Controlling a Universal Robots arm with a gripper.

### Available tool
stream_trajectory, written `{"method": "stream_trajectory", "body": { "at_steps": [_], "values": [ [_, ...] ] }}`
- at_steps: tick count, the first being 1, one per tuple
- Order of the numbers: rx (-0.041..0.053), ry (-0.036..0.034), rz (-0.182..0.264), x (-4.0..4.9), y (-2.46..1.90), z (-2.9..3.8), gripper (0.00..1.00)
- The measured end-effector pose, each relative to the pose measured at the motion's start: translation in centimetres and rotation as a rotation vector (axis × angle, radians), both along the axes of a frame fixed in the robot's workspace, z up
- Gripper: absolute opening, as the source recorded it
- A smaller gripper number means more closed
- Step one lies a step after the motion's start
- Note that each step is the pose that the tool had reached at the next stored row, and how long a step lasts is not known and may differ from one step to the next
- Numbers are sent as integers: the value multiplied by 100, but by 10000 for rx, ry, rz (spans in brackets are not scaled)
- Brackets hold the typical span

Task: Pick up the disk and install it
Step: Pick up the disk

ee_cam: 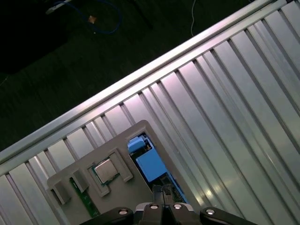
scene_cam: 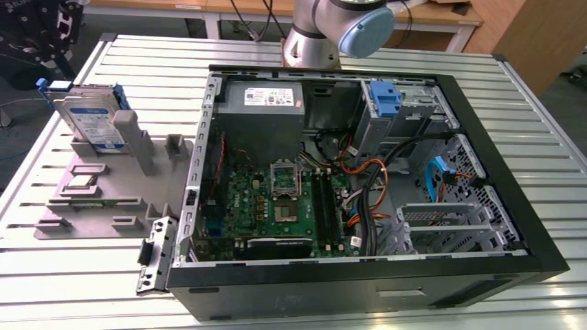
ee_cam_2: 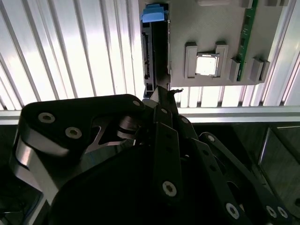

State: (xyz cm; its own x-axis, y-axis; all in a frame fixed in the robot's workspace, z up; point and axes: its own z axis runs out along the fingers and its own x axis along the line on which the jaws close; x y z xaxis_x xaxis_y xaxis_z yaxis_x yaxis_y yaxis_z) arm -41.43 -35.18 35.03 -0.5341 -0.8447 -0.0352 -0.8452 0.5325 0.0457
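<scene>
A ribbed silver aluminium table top [scene_cam: 513,137] spreads across the exterior view, and in the second wrist view its slats catch bright white glare. At twelve o'clock in the exterior view stands a light wooden desk with white legs [scene_cam: 431,19]. A brown wooden cabinet side [scene_cam: 537,34] is at two o'clock, and grey floor [scene_cam: 568,103] at three o'clock. In the first wrist view, dark floor [ee_cam: 70,61] lies beyond the table's pale metal edge rail [ee_cam: 154,63], with a thin blue cable [ee_cam: 120,18] on it.

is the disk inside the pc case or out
Out: the disk stands on edge in the grey holder on the table, beside the open computer case.
</scene>
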Motion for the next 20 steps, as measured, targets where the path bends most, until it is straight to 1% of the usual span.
{"method": "stream_trajectory", "body": {
  "at_steps": [2,6,20],
  "values": [
    [0,-1,161,0,0,0,11],
    [0,-1,658,0,0,-2,11],
    [2,-1,3099,0,0,-21,11]
  ]
}}
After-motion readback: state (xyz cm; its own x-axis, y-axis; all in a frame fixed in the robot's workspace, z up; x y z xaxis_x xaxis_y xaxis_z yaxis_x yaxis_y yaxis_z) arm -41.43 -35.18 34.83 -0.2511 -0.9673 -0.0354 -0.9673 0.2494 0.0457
